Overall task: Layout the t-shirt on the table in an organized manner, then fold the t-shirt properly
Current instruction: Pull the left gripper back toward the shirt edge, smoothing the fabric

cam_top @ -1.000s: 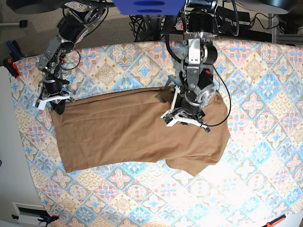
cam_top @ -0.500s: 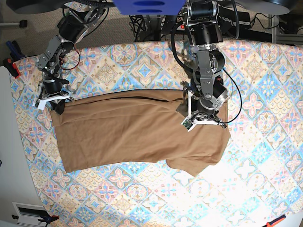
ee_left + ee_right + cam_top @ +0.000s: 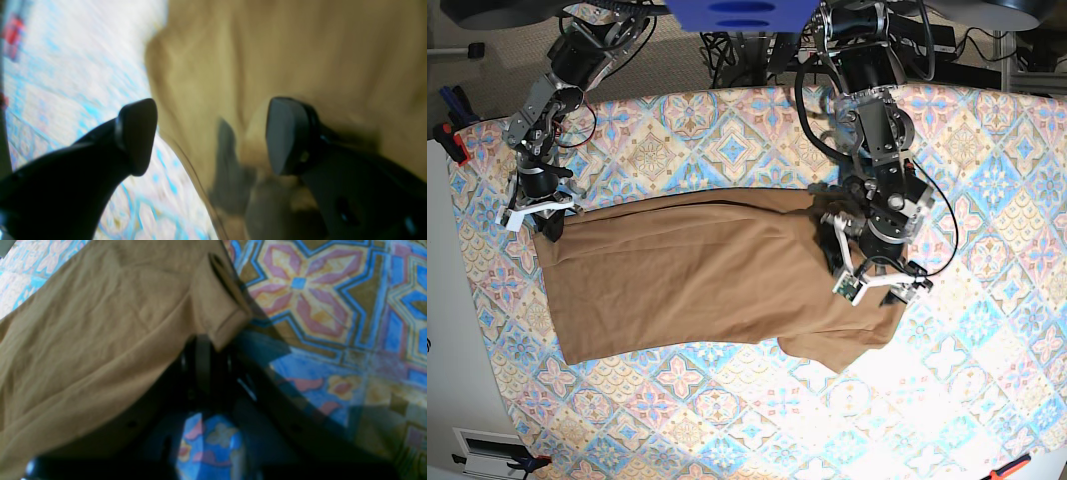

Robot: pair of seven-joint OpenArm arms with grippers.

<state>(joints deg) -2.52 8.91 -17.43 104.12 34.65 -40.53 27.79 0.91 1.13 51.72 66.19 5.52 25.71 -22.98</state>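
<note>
From the base view I've got the t-shirt [image 3: 717, 275] lying folded lengthwise across the middle of the table [image 3: 987, 150], a long tan-brown band with one short sleeve poking out toward the near edge on that view's right.

My right gripper [image 3: 545, 218] is at the far corner of the shirt on that view's left, right at the top edge of the fabric. On the right wrist cam the jaws are pinched together on the hem corner [image 3: 227, 323], and the cloth drapes away from them over the patterned tablecloth [image 3: 317, 306].

My left gripper [image 3: 877, 285] hangs over the other end of the shirt, just above the sleeve area. The left wrist cam is pretty smeared, but the two black fingertips [image 3: 138, 133] stand clearly apart with nothing between them. One tip is over the tiles and the other is over the tan fabric [image 3: 300, 50], so the shirt's edge runs right under the gap. I can't really tell whether the fabric-side tip is touching the cloth or just floating above it.
</note>
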